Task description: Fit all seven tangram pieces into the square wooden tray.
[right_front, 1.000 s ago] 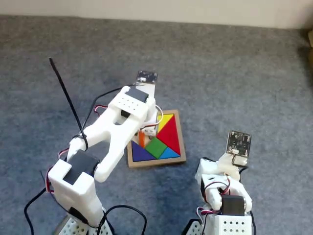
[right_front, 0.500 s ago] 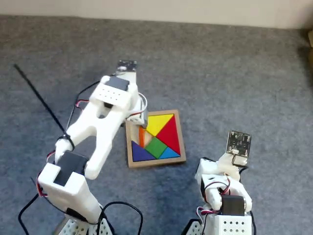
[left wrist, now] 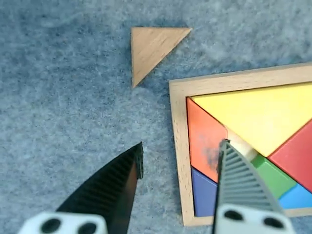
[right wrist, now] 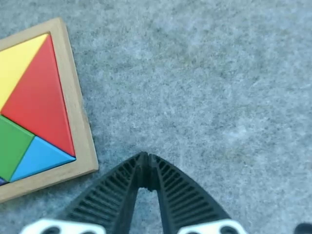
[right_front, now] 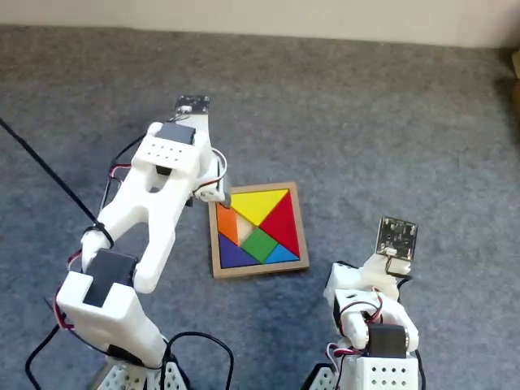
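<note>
Left tool [left wrist: 182,145] spread open over tray [left wrist: 234,78] edge; wooden triangle [left wrist: 148,46] outside on carpet [left wrist: 58,97]; right tool [right wrist: 147,156] closed, empty.

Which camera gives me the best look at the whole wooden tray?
The high view: the wooden tray sits fully in frame, all four sides visible. The left wrist view cuts part of it off; the right wrist view catches two corners.

A carpeted indoor room: grey carpet [right_front: 390,122] runs to a pale wall [right_front: 325,18].
</note>
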Controlling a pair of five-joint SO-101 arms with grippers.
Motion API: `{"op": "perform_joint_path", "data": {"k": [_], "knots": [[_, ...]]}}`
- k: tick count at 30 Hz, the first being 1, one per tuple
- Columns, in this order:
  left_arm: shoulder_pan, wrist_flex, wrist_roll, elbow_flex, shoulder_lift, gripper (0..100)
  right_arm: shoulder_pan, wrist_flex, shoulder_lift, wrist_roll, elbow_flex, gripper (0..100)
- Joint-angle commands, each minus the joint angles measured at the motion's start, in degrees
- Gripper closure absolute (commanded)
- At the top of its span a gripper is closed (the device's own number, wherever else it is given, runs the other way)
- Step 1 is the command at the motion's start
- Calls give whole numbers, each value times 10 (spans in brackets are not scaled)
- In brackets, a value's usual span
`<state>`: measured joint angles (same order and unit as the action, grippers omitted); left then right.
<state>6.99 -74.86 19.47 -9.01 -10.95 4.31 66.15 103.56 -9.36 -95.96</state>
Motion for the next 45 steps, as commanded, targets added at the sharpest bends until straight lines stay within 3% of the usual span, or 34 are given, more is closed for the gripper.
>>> {"op": "perform_joint_path", "data": {"k": [1,7,19,28,31,37,41,45], "knots": [[-8,0,-8,20,25,755,-8,-15,5,-7,-83,982],[-27,1,-22,17,29,755,-8,-15,5,-7,-83,982],[-39,47,-202,18,31,755,-8,-15,5,-7,-83,983],[-95,46,-511,81,25,755,-8,-15,5,-7,-83,983],[-103,47,-581,94,24,755,-8,-15,5,-7,-83,983],[-102,47,-600,137,-24,755,-8,-15,5,-7,-83,983],[-102,42,-545,210,-101,755,-8,-15,5,-7,-83,983],[-95,26,-535,285,-176,755,-8,-15,5,-7,-83,983]]}}
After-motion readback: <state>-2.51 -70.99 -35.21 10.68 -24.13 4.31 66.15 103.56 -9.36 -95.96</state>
